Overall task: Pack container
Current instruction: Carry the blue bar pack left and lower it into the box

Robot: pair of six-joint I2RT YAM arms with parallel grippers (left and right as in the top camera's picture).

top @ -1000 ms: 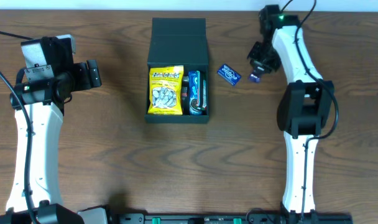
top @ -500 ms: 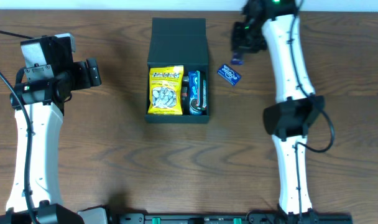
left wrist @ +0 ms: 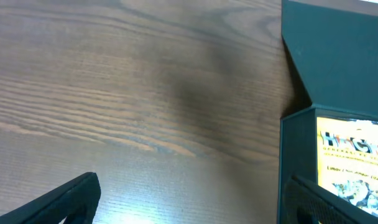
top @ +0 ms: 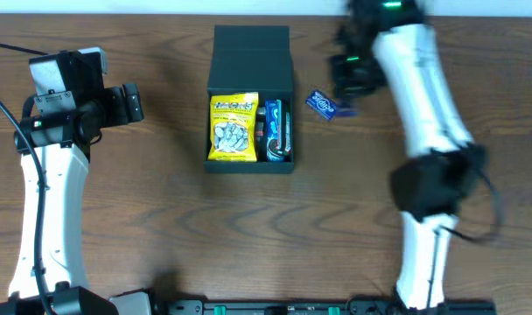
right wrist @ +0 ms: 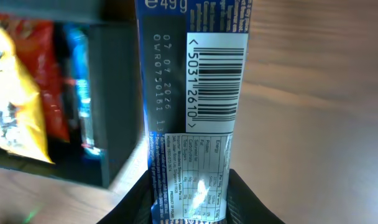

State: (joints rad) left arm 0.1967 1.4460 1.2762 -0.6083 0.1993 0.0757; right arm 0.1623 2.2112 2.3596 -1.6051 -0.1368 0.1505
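Observation:
The dark container (top: 248, 166) stands open at the table's middle with its flap lid (top: 251, 54) folded back. Inside lie a yellow snack packet (top: 234, 128) and a blue packet (top: 275, 122). My right gripper (top: 349, 74), blurred, is right of the container and shut on a blue bar wrapper with a barcode (right wrist: 195, 93). In the right wrist view the jaws (right wrist: 192, 199) clamp the bar's lower end, with the container (right wrist: 114, 93) and the yellow packet (right wrist: 15, 93) to its left. My left gripper (top: 130, 103) is open and empty, left of the container (left wrist: 338, 74).
A small loose blue packet (top: 321, 103) lies on the wooden table just right of the container, below my right gripper. The left arm's white body runs along the left side, the right arm's along the right side.
My right arm has swung left and back with the blue bar, and risen beside the loose blue packet. The left arm and the container have not moved.

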